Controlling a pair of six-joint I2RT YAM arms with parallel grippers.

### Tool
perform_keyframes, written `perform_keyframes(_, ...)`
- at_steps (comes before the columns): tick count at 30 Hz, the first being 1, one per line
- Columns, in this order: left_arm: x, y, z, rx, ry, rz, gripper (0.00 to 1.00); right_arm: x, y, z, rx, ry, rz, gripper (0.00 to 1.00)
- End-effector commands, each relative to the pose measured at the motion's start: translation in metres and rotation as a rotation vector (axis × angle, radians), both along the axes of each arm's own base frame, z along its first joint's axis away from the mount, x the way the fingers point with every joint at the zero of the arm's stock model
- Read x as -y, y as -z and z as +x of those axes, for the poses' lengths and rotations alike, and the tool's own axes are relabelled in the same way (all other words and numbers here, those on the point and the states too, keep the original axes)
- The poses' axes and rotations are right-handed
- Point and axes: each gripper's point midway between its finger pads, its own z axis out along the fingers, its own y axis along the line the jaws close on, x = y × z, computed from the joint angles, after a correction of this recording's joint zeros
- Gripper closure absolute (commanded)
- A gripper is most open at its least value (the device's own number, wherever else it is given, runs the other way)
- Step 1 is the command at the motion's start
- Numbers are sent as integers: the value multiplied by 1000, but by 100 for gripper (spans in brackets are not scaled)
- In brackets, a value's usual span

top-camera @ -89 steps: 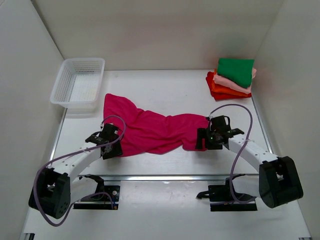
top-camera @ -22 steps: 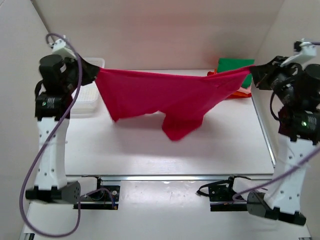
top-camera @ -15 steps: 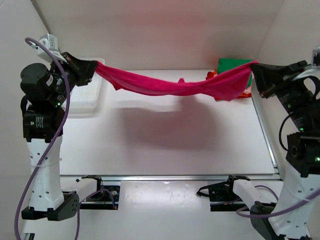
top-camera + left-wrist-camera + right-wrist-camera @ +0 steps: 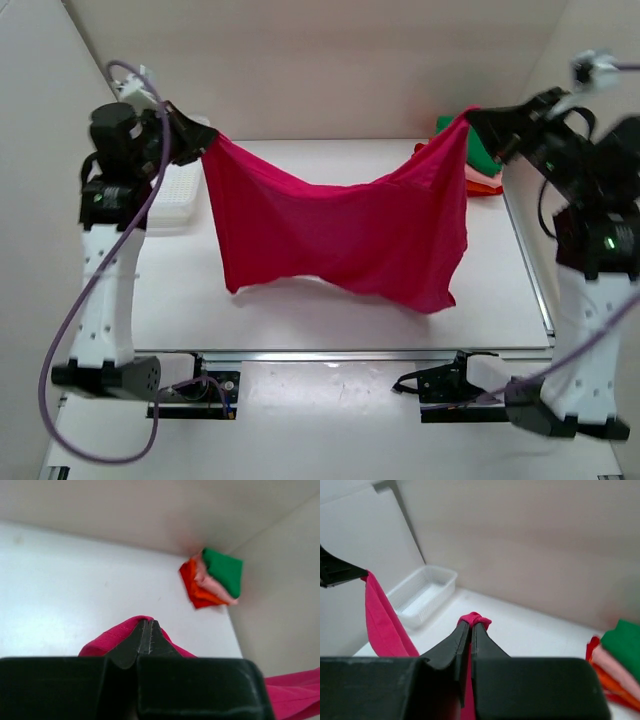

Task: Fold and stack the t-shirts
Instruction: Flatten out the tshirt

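Observation:
A magenta-pink t-shirt (image 4: 340, 235) hangs spread in the air between both raised arms, its lower hem just above the table. My left gripper (image 4: 210, 137) is shut on its upper left corner, and cloth (image 4: 112, 637) bunches round the closed tips (image 4: 149, 624). My right gripper (image 4: 468, 118) is shut on the upper right corner, a knot of cloth (image 4: 476, 619) poking out past the tips (image 4: 471, 625). The folded t-shirts (image 4: 212, 579) sit stacked at the far right corner, green on top, then light pink, orange and red; in the top view the stack (image 4: 483, 168) is partly hidden.
A white mesh basket (image 4: 178, 195) stands at the far left behind the left arm, also visible in the right wrist view as a basket (image 4: 422, 595). White walls close in the table (image 4: 330, 320) on three sides. The arm bases and cables sit at the near edge.
The shirt was lifted off the table and pulled taut high between the arms. Now it has dropped open into a hanging sheet, and both grippers have come slightly inward.

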Motion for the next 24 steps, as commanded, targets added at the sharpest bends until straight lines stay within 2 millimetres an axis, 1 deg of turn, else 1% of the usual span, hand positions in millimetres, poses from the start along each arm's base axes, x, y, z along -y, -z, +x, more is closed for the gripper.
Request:
perform_keyframes(1, -5, 89, 49, -214, -22, 24, 100, -7, 76, 91, -226, 23, -36, 100)
perform_keyframes(2, -6, 97, 57, -227, -26, 35, 100, -15, 82, 97, -238, 12, -58, 100)
perform_keyframes(3, -6, 109, 68, -251, -26, 42, 100, -15, 89, 111, -254, 25, -64, 100)
perform_keyframes(4, -7, 115, 82, -262, -28, 49, 100, -19, 97, 127, -269, 18, -68, 100)
perform_keyframes(5, -10, 115, 89, -263, -31, 60, 100, -19, 87, 132, -246, 20, -68, 100)
perform_keyframes(6, -15, 114, 106, -263, -45, 70, 100, -19, 93, 147, -257, 33, -76, 100)
perform_keyframes(7, -21, 104, 119, -254, -60, 70, 100, -16, 91, 162, -257, 52, -88, 100)
perform_keyframes(8, -22, 85, 135, -206, -60, 78, 100, -15, 86, 179, -251, 60, -101, 100)
perform_keyframes(9, -25, 75, 138, -195, -67, 75, 100, -14, 80, 183, -243, 65, -106, 100)
perform_keyframes(10, -25, 55, 151, -144, -69, 78, 100, -11, 69, 195, -222, 78, -104, 100)
perform_keyframes(11, -38, 32, 161, -97, -86, 65, 100, -8, 57, 201, -189, 80, -94, 100)
perform_keyframes(12, -50, 23, 164, -85, -110, 53, 100, -4, 53, 203, -169, 83, -82, 100)
perform_keyframes(13, -55, -2, 167, -23, -110, 30, 100, 6, 48, 207, -155, 91, -54, 100)
perform_keyframes(14, -55, -14, 164, 8, -94, 2, 100, 6, 39, 205, -138, 77, -28, 100)
perform_keyframes(15, -59, -26, 159, 45, -99, -7, 100, 20, 31, 203, -121, 99, -17, 100)
perform_keyframes(16, -66, -36, 156, 79, -108, -14, 100, 24, 30, 200, -123, 103, -13, 100)
perform_keyframes(17, -66, -43, 146, 95, -104, -15, 100, 28, 25, 197, -109, 106, -15, 100)
perform_keyframes(18, -67, -41, 143, 90, -106, -9, 100, 32, 20, 186, -96, 108, -19, 100)
perform_keyframes(19, -67, -47, 131, 99, -114, 5, 100, 31, 26, 187, -111, 102, -21, 100)
perform_keyframes(20, -66, -48, 119, 97, -122, 24, 100, 34, 30, 179, -122, 104, -26, 100)
perform_keyframes(21, -62, -36, 108, 72, -122, 51, 100, 35, 38, 174, -139, 112, -46, 100)
perform_keyframes(22, -57, -33, 103, 78, -118, 61, 100, 34, 56, 177, -169, 112, -77, 100)
perform_keyframes(23, -54, -10, 89, 31, -120, 68, 100, 34, 67, 174, -198, 128, -91, 100)
perform_keyframes(24, -49, 31, 89, -43, -105, 58, 100, 34, 88, 171, -247, 132, -116, 100)
